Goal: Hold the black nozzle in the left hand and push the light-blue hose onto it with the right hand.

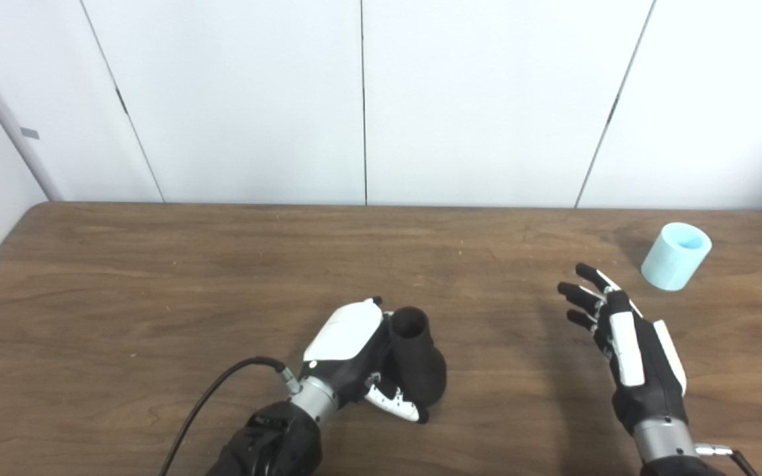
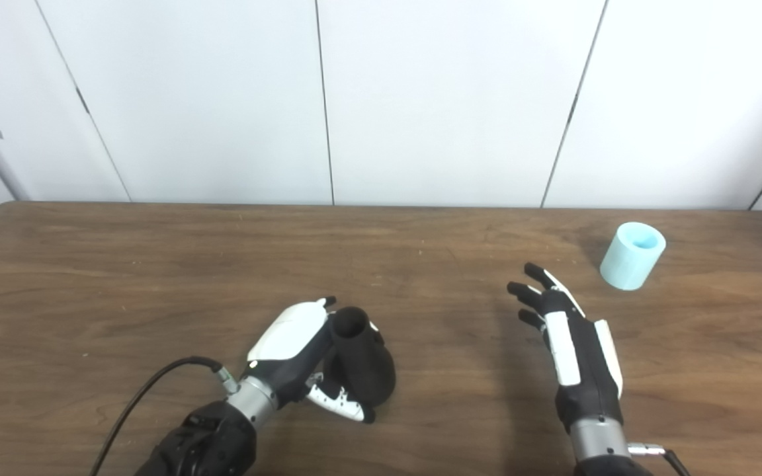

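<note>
The left hand (image 1: pixel 354 354) grips the black nozzle (image 1: pixel 417 360), seemingly resting on the table (image 1: pixel 156 277), mouth up for mating. Right of the nozzle, the empty, spread right hand (image 1: pixel 626 344) nears the light-blue hose (image 1: pixel 675 256).

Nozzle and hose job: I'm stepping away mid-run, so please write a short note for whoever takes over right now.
Left robot hand: shut on the nozzle, which rests on the table with its open end up.
Right robot hand: open, empty, fingers pointing toward the hose but short of it.
Hose: alone near the table's far right.
Done: nozzle grasped.
Left: grasp the hose, bring it over, push it onto the nozzle.
</note>
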Tool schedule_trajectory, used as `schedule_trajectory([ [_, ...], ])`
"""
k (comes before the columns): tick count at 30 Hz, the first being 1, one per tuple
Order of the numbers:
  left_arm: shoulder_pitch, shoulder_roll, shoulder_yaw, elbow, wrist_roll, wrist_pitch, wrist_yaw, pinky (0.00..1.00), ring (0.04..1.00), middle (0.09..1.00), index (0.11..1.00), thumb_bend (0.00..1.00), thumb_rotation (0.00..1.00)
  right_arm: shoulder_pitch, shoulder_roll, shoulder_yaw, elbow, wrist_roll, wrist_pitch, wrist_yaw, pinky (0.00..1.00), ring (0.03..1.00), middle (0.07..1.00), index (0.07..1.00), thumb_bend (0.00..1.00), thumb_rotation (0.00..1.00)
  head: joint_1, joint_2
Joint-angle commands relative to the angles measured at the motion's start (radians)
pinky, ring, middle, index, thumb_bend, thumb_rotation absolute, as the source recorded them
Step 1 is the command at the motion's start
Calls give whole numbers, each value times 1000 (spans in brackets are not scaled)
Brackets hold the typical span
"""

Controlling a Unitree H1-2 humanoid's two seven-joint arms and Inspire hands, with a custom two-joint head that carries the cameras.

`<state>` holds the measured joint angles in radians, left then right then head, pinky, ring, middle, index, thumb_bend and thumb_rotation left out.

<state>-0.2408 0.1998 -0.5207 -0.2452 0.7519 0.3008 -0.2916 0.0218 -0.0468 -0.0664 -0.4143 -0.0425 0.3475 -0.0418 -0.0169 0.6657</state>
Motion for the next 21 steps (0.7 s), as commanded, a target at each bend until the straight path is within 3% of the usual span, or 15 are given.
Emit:
schedule_trajectory([
  [1, -4, -27, -30, 38, -19, -23, -34, 1000, 671, 469, 493, 523, 0, -27, 5, -8, -44, 2, -16, -8, 825, 858, 782, 854, 515, 1000, -4, 1],
  [9, 0, -54, -24, 75, -23, -26, -29, 1000, 683, 472, 493, 523, 0, -32, 2, -22, -45, 8, -22, -15, 834, 863, 785, 852, 506, 1000, -5, 1],
  [16, -2, -45, -47, 80, -13, -10, -69, 1000, 727, 526, 470, 518, 0, -76, -56, -93, -51, 50, 2, -5, 798, 862, 826, 850, 516, 1000, -50, -3],
  [21, -3, -36, -45, 79, -20, -16, -74, 1000, 718, 530, 467, 518, 0, -128, -112, -132, -92, 60, 58, -3, 759, 850, 834, 843, 489, 778, -113, -15],
])
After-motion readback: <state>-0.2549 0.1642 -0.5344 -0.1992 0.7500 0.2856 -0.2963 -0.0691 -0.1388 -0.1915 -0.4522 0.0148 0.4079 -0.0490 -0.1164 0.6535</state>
